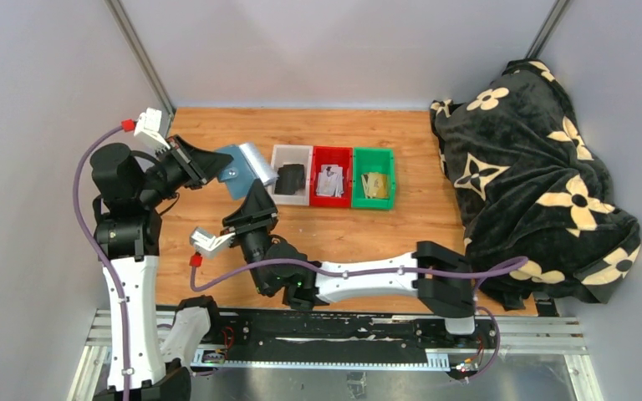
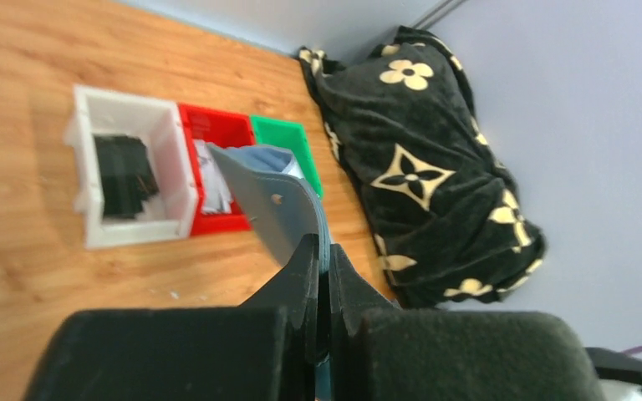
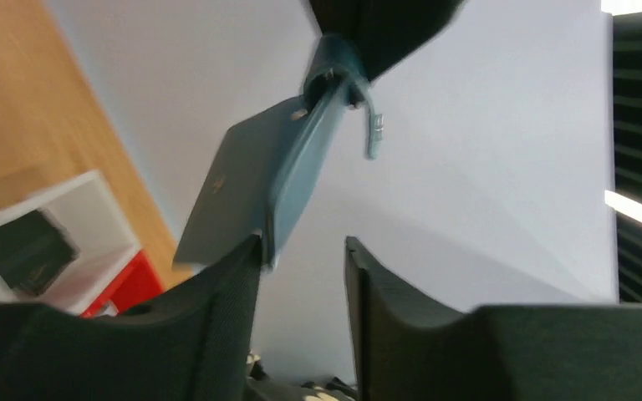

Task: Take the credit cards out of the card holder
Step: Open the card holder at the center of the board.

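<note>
As left tool (image 2: 323,255) pinches it, slate-blue card holder (image 2: 269,200), unclasped

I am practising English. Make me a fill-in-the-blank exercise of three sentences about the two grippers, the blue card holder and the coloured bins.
1. The card holder is clamped by the ___ gripper.
2. The jaws of the right gripper, close to the card holder, stand ___.
3. The red bin stands between the white bin and the ___ one.
Missing words: left; open; green.
</note>
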Available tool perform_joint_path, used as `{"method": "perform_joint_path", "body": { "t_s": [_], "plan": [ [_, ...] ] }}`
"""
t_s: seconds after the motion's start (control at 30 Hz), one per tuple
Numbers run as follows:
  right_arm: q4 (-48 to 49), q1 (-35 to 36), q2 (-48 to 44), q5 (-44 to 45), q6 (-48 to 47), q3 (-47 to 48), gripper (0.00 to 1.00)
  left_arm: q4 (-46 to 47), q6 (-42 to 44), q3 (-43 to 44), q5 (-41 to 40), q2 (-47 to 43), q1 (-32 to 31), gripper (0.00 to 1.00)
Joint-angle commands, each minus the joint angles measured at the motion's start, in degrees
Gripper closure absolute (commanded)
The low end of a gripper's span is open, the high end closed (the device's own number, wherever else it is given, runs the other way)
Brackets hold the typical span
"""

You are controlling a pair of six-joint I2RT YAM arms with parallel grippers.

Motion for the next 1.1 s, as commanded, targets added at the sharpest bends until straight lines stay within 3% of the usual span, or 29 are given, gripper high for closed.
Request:
{"method": "perform_joint_path", "body": {
  "t_s": [0.0,0.03,0.1,0.13,0.3,0.43,0.57,0.67,0.87,1.07],
  "plan": [
    [-33.71,2.26,-11.17,-4.14,31.70,-1.93,0.52,-1.04,16.64,4.52,1.02,1.42,0.30,1.00],
    [-48.67,2.15,-15.64,-11.77,42.90,-0.64,0.37,-3.74,23.27,6.15,2.54,2.25,0.33,1.00],
    [-67.61,0.73,-20.99,-24.41,59.34,1.52,0.30,-9.41,33.51,9.46,6.33,4.14,0.28,1.00],
    [-72.25,0.03,-23.84,-30.54,62.38,1.10,0.29,-12.76,39.02,11.33,7.84,4.76,0.25,1.00],
    [-82.93,-8.60,-34.92,-59.16,73.02,-0.44,0.22,-27.80,63.68,15.56,12.72,4.46,-1.51,1.00],
    [-85.88,-18.89,-40.03,-80.91,76.30,0.12,0.21,-35.81,75.73,15.30,9.47,3.05,-10.98,1.00],
    [-90.52,-26.45,-38.00,-89.83,75.85,3.81,0.21,-39.74,79.71,12.99,4.70,1.63,-20.32,1.00],
    [-94.35,-27.10,-34.67,-94.64,74.54,6.89,0.21,-41.43,82.37,12.39,1.54,1.03,-24.29,1.00],
    [-96.44,-26.97,-28.40,-102.77,75.79,9.95,0.22,-42.72,87.25,11.39,-0.02,0.35,-27.04,1.00],
    [-96.01,-26.52,-23.46,-105.67,79.02,13.23,0.38,-42.72,89.23,10.62,0.40,-0.43,-28.22,1.00]
  ]
}}
